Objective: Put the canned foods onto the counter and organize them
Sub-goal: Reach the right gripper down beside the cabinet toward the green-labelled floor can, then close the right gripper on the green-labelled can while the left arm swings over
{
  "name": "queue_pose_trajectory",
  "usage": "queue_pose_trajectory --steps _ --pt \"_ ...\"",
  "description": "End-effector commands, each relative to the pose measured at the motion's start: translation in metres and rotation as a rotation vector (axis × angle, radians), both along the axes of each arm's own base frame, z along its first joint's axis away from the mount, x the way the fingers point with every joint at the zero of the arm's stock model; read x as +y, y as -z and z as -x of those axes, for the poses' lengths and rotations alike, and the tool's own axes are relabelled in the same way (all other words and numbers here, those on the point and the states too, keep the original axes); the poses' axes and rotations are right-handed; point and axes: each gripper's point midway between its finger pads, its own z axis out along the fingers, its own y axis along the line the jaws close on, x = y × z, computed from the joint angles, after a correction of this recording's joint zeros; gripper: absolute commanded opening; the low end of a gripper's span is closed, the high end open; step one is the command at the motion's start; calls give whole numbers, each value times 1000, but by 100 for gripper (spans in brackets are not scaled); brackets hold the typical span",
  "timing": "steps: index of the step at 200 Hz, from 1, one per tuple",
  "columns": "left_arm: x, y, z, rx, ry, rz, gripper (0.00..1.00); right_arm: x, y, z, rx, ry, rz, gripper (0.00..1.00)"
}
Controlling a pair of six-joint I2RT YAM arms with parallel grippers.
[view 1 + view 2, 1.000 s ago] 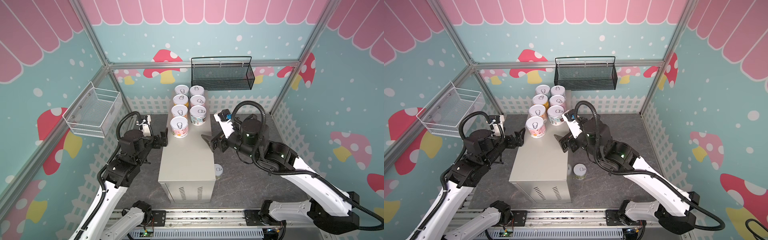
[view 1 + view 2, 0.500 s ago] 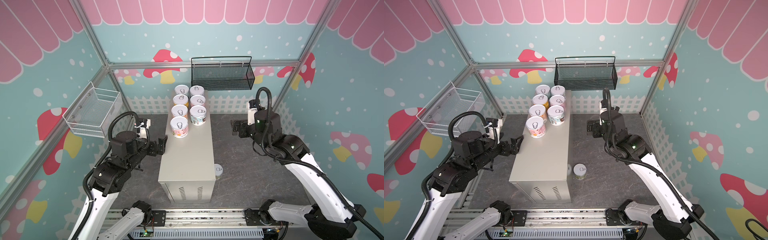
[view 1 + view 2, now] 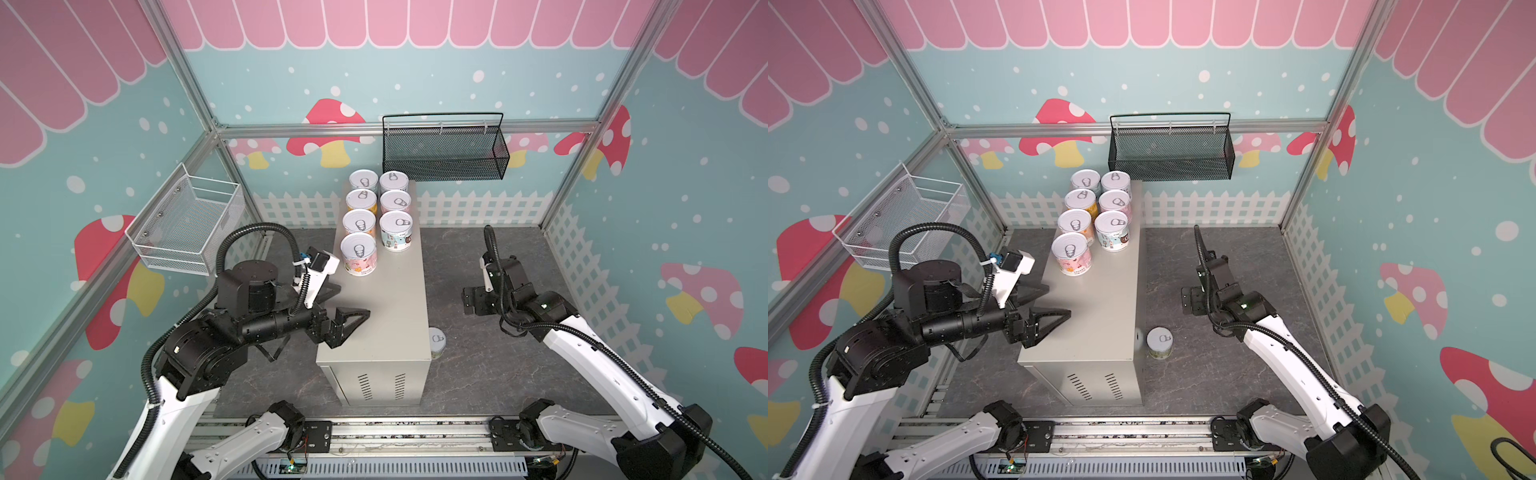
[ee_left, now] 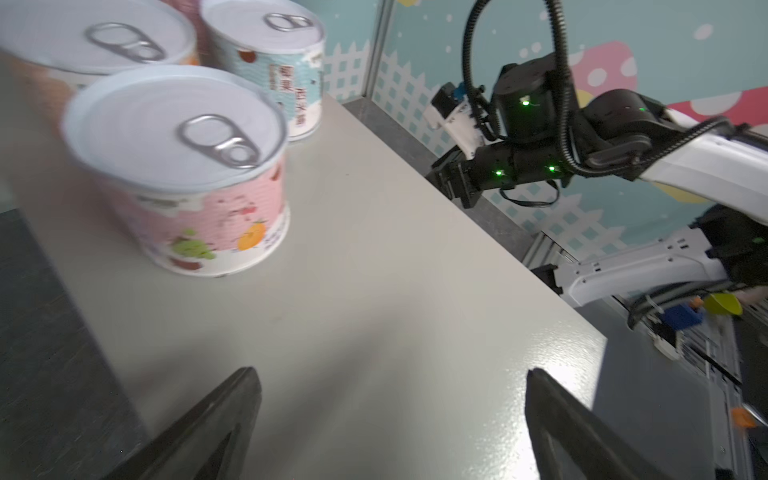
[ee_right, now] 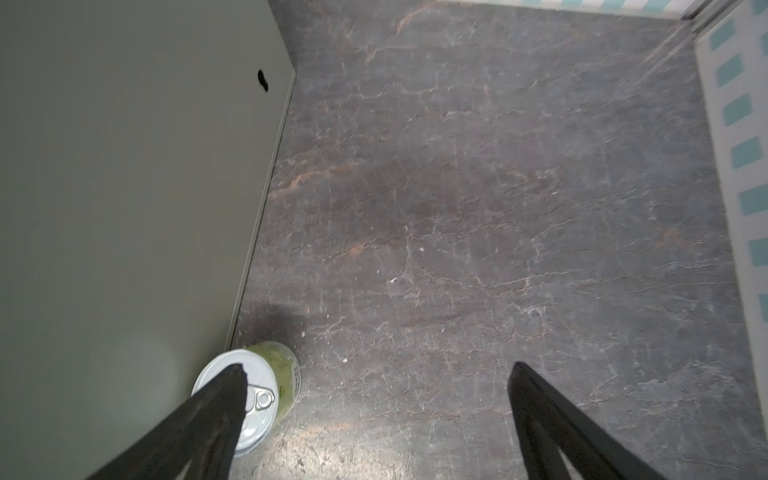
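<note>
A black mesh basket (image 3: 444, 156) hangs on the back wall, hooked over a horizontal aluminium bar (image 3: 291, 129). Well to the left of the basket and lower, a white wire basket (image 3: 187, 226) is fixed to the side wall. Just left of the black basket is a red mushroom print (image 3: 328, 133), and high above it runs a band of pink scallops (image 3: 374, 25). Below it, a white picket-fence print (image 3: 478, 205) lines the foot of the wall where it meets the dark marbled bench (image 3: 498, 365).
</note>
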Motion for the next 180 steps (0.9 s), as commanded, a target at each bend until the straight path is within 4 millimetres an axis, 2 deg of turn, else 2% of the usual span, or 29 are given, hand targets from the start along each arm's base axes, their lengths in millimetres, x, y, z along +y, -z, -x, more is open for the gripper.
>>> queue_pose_trajectory --steps 1,54,79,127,180 --pt "-16 7 18 37 103 -53 99 11 4 12 -1 -55 -93 99" --pt "-66 -1 28 -40 212 -122 99 12 79 49 178 -39 -128 97" --pt "-84 -8 28 -75 230 -132 99 26 84 58 176 -70 -124 97" --pt "-112 -15 25 -115 249 -131 99 61 115 86 266 -183 -111 97" --pt "-135 -24 26 -124 286 -91 99 99 117 101 210 -348 -241 97"
